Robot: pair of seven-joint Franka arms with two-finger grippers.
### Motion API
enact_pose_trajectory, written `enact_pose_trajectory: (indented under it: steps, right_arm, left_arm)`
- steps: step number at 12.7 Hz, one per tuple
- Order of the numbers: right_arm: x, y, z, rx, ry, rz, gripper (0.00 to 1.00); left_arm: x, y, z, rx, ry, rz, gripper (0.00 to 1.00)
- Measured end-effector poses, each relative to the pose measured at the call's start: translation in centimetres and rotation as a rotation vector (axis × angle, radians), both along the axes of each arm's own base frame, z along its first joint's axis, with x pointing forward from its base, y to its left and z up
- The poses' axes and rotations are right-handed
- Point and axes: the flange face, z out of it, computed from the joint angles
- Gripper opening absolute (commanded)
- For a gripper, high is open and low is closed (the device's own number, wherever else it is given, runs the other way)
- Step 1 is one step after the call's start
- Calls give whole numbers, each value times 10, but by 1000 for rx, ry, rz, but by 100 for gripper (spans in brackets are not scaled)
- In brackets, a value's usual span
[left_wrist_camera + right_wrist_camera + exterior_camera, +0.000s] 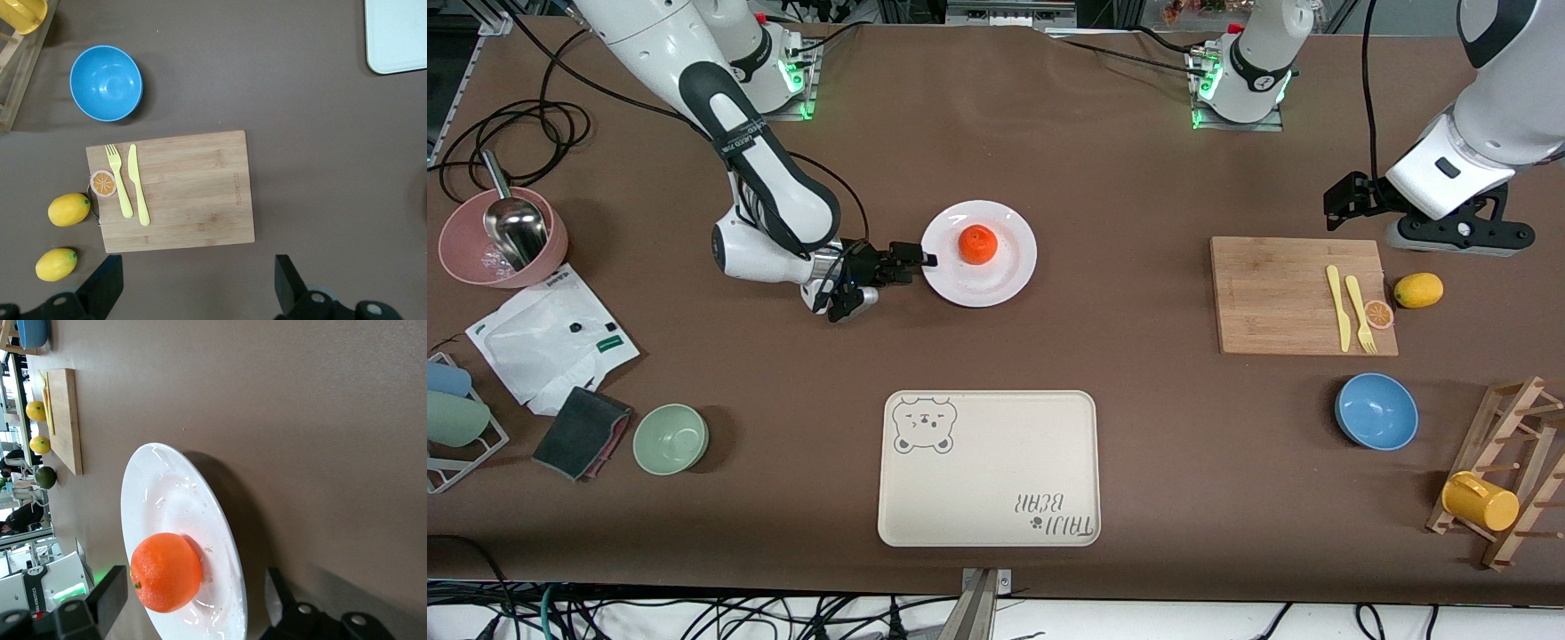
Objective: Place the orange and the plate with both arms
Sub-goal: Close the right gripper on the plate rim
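The orange (978, 244) sits on the white plate (996, 280) in the middle of the table. My right gripper (923, 260) is low at the plate's rim on the side toward the right arm's end, jaws open. In the right wrist view the fingers straddle the rim, with the orange (167, 572) and plate (167, 493) between them and my right gripper (193, 603) holding nothing. My left gripper (1344, 197) hangs open and empty above the table, beside the cutting board's edge; it also shows in the left wrist view (197, 283).
A cream bear-print tray (989, 467) lies nearer the camera than the plate. The wooden cutting board (1280, 293) carries a yellow fork and knife, with a lemon (1418, 290) beside it. A blue bowl (1376, 411), green bowl (671, 438), pink bowl (503, 240) and mug rack (1503, 480) stand around.
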Motion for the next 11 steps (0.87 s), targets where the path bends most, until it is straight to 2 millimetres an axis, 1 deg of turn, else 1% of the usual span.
enact_pose_trajectory:
  steps: [1, 3, 6, 7, 8, 10, 11]
  right_arm:
    - [-1, -1, -2, -1, 1, 1, 72]
    - [-5, -2, -9, 22, 4, -16, 66]
    - [-14, -3, -29, 79, -6, -46, 66]
    - [-16, -3, -32, 81, -4, -47, 64]
    - [-16, -3, -32, 82, -4, -46, 60]
    - [-17, -1, -32, 82, -4, -43, 47]
    - [-18, 0, -33, 82, -4, -41, 47]
  left_arm:
    - [0, 0, 0, 0, 0, -1, 100]
    - [0, -1, 0, 0, 0, -1, 100]
    - [0, -1, 0, 0, 1, -2, 100]
    - [0, -1, 0, 0, 1, -2, 100]
    - [0, -1, 0, 0, 1, -2, 100]
    - [-1, -2, -1, 1, 5, -4, 100]
    - [-1, -4, -1, 1, 7, -7, 100]
